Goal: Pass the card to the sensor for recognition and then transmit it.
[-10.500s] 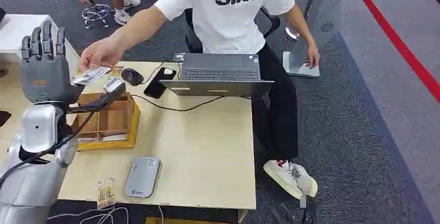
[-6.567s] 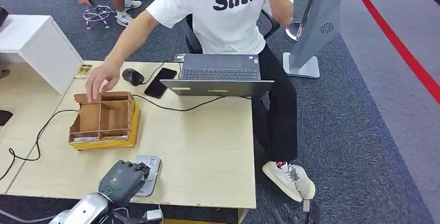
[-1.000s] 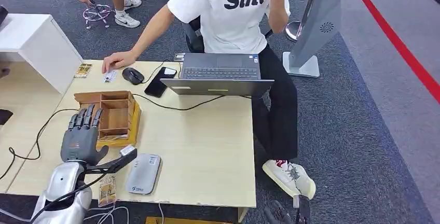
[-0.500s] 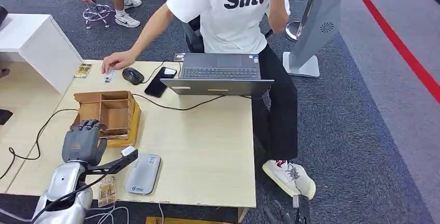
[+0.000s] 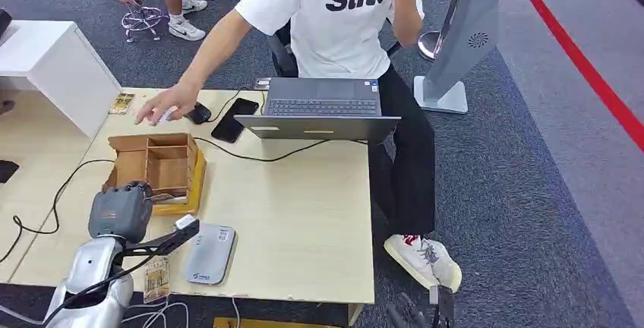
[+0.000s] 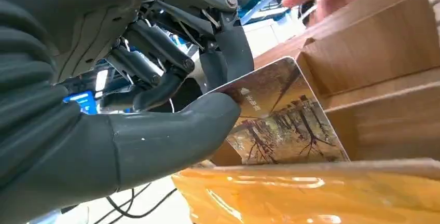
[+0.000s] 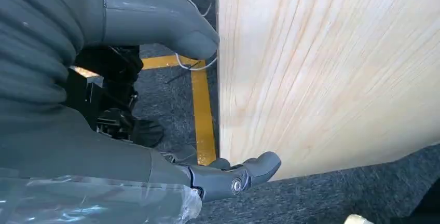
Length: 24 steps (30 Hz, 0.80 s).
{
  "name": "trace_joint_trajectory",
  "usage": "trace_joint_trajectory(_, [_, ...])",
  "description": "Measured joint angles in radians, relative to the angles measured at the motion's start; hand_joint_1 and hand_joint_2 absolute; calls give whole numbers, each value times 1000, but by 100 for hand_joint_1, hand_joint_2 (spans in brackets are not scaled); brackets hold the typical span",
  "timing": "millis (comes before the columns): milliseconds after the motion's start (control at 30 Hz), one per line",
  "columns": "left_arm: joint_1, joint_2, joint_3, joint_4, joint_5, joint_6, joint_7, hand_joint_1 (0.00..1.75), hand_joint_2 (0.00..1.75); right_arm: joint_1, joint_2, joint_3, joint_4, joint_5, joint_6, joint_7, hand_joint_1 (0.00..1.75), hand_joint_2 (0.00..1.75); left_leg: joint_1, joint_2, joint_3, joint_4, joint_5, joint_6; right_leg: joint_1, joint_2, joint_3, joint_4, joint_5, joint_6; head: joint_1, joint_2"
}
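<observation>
Wooden box (image 6: 373,73) wall, thumb hiding card (image 6: 283,125) edge in left hand (image 6: 155,94).

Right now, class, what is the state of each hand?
Left hand: holding the card between thumb and fingers at the wooden box.
Right hand: open, holding nothing, beside the table edge.

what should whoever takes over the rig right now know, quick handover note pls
Left hand: thumb and fingers pinch the card at the near edge of the wooden organizer box; the card is still partly down in its slot.
Right hand: holds nothing, fingers apart, hanging beside the table edge.
Sensor: grey pad near the table's front edge, just right of the left arm.
Person's hand hovers by the mouse, beyond the box.
Done: card gripped.
Left: lift it out, present it to the sensor, then hand it over.
</observation>
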Motion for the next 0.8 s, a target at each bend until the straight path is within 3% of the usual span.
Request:
trace_joint_trajectory(233, [-10, 3, 0, -45, 6, 9, 1, 175, 175, 1, 0, 1, 0, -1, 0, 0, 0, 175, 0, 0, 0, 0, 0, 0, 0, 0, 0, 0, 0, 0, 0, 0])
trace_joint_trajectory(567, [-129, 2, 0, -260, 43, -52, 0, 175, 175, 1, 6, 6, 0, -7, 2, 8, 0, 175, 0, -1, 0, 0, 1, 0, 0, 0, 0, 0, 1, 0, 0, 0])
trace_joint_trajectory(800, [-131, 1, 0, -299, 43, -51, -3, 175, 175, 1, 11, 8, 0, -7, 4, 8, 0, 175, 0, -1, 0, 0, 1, 0, 0, 0, 0, 0, 1, 0, 0, 0])
